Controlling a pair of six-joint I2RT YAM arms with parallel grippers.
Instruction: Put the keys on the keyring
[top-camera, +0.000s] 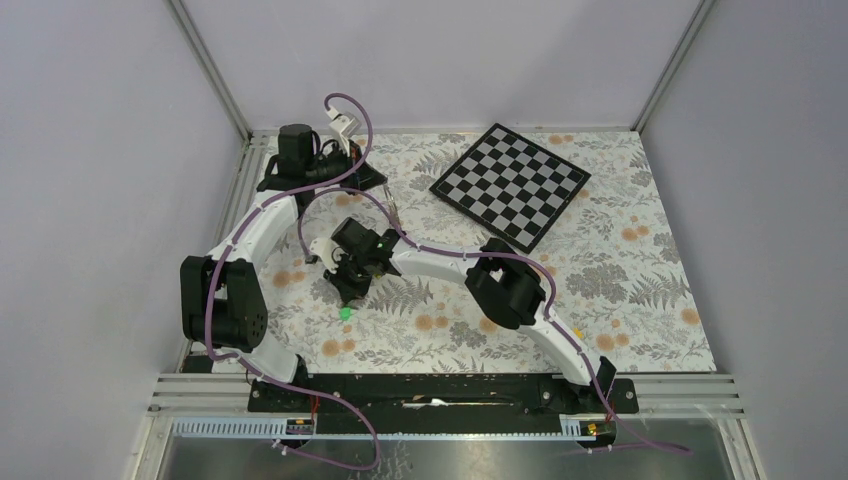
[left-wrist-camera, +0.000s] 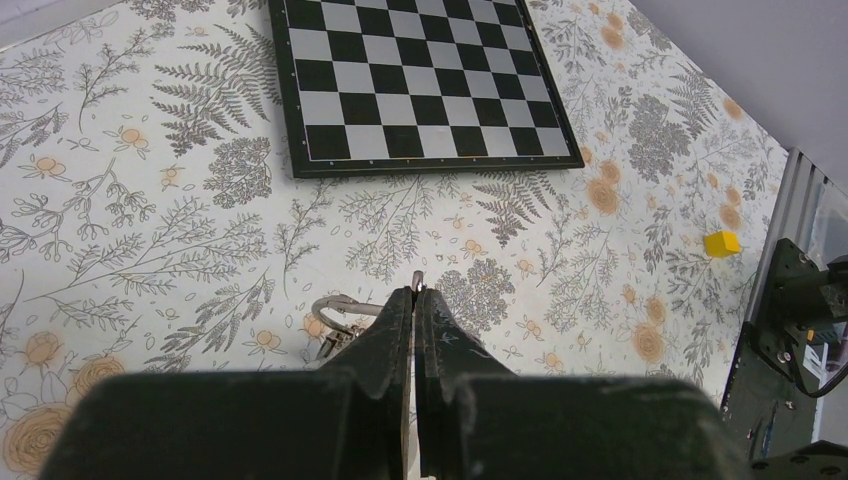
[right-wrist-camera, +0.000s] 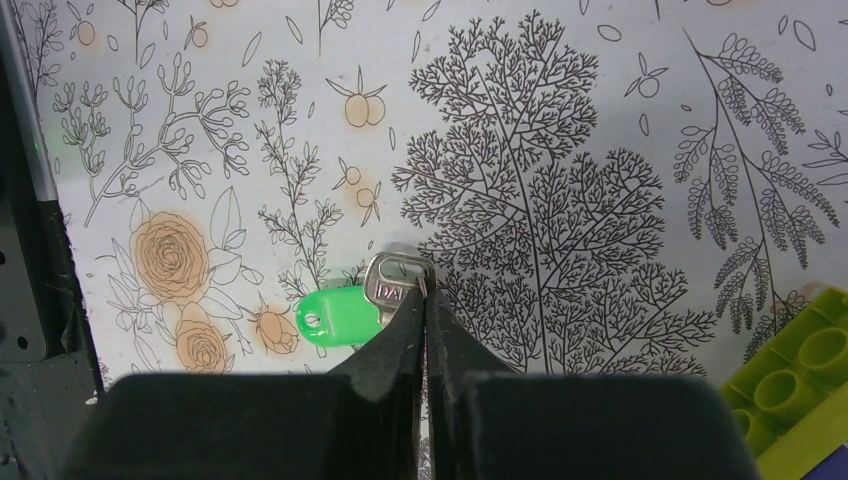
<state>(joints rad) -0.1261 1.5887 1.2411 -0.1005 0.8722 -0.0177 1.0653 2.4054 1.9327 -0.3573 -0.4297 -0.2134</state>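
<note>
Floral tablecloth (right-wrist-camera: 600, 150) under both arms. Right gripper (right-wrist-camera: 425, 296) pinches the green key (right-wrist-camera: 335, 320) by its metal part, with the long axis crosswise to the fingers. Left gripper (left-wrist-camera: 415, 296) is pressed together, apparently on the keyring (left-wrist-camera: 338, 308), just farther and to the right.

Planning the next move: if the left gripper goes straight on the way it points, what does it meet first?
Likely the floral tablecloth far ahead of the left gripper, beyond the chessboard; the tilt is hard to judge from this view.
</note>
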